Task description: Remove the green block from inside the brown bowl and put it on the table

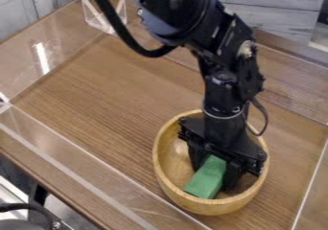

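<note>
The brown bowl (163, 165) sits on the table (103, 92) at the front right. The green block (204, 182) leans inside it, lower end towards the front rim and upper end between my fingers. My gripper (218, 164) reaches straight down into the bowl. Its black fingers press on the two sides of the block's upper end, shut on it. The block's top is hidden by the gripper body.
Low clear plastic walls (71, 162) border the table along the front and left (38, 37). The black arm (193, 23) arches over the table's back right. Bare wood-grain surface lies to the left of the bowl.
</note>
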Action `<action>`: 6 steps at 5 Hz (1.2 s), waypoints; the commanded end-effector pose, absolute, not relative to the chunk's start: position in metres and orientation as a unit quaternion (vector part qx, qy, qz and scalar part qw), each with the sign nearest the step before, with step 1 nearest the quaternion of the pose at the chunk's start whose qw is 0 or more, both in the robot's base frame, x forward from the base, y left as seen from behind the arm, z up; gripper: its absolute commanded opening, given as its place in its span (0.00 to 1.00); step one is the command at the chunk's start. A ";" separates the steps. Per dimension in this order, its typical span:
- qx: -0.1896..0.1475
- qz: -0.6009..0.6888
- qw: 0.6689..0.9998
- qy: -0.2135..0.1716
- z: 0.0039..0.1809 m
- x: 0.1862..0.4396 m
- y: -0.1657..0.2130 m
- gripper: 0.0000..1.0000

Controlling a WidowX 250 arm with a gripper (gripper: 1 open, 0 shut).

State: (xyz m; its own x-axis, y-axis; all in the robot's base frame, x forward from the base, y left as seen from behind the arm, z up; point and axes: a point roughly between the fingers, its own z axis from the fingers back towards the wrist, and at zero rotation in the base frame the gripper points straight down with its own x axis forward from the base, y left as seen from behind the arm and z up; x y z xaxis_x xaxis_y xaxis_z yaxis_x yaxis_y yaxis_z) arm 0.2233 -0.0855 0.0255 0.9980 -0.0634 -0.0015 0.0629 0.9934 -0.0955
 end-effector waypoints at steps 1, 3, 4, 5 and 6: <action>-0.046 -0.040 0.998 -0.014 0.036 0.232 -0.086 0.00; -0.037 -0.047 0.998 -0.011 0.042 0.235 -0.084 0.00; -0.033 -0.049 0.998 -0.009 0.045 0.236 -0.083 0.00; -0.029 -0.051 0.998 -0.008 0.047 0.238 -0.082 0.00; -0.026 -0.053 0.998 -0.007 0.050 0.239 -0.081 0.00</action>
State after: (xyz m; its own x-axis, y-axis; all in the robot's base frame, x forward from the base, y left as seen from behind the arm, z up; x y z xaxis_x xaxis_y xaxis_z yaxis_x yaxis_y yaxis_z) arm 0.2284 -0.0797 0.0359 0.9935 -0.1054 -0.0435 0.1035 0.9937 -0.0434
